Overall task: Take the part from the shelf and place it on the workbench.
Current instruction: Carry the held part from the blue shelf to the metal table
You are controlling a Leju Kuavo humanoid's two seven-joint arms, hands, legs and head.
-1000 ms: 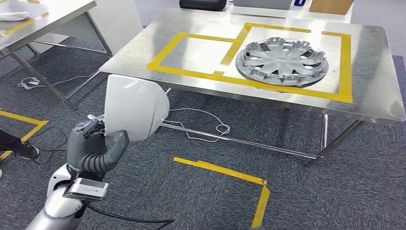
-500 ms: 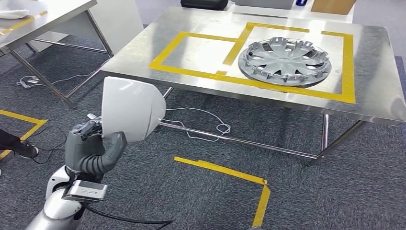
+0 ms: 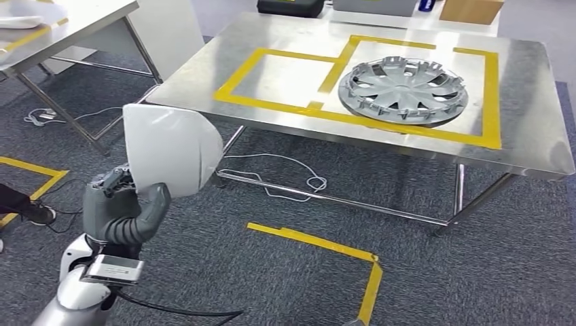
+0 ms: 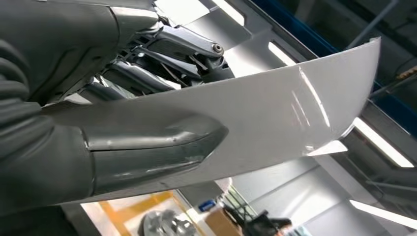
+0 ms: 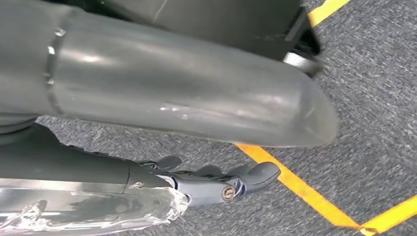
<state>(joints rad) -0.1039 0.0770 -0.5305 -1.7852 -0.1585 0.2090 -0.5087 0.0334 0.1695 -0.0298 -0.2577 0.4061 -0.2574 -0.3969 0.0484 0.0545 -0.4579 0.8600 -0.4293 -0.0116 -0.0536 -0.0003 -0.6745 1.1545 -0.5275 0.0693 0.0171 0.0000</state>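
Note:
My left hand (image 3: 119,210) grips a white curved shell part (image 3: 170,146) by its lower edge and holds it upright over the carpet, short of the workbench's near left corner. In the left wrist view the thumb (image 4: 147,147) presses on the part (image 4: 275,113). The steel workbench (image 3: 530,102) carries two yellow-taped rectangles. The left rectangle (image 3: 285,78) is bare. A silver hubcap (image 3: 405,88) lies in the right one. My right hand (image 5: 187,113) hangs over the carpet, its fingers (image 5: 221,189) stretched out and holding nothing.
A second steel table (image 3: 75,20) stands at the far left. White cables (image 3: 299,180) lie on the carpet under the workbench, and yellow tape (image 3: 326,248) marks the floor. A person's shoe (image 3: 30,214) is at the left edge. A black case (image 3: 289,7) sits behind the workbench.
My left hand and the white part have shifted to the left in the head view. The workbench and hubcap have barely moved in the picture.

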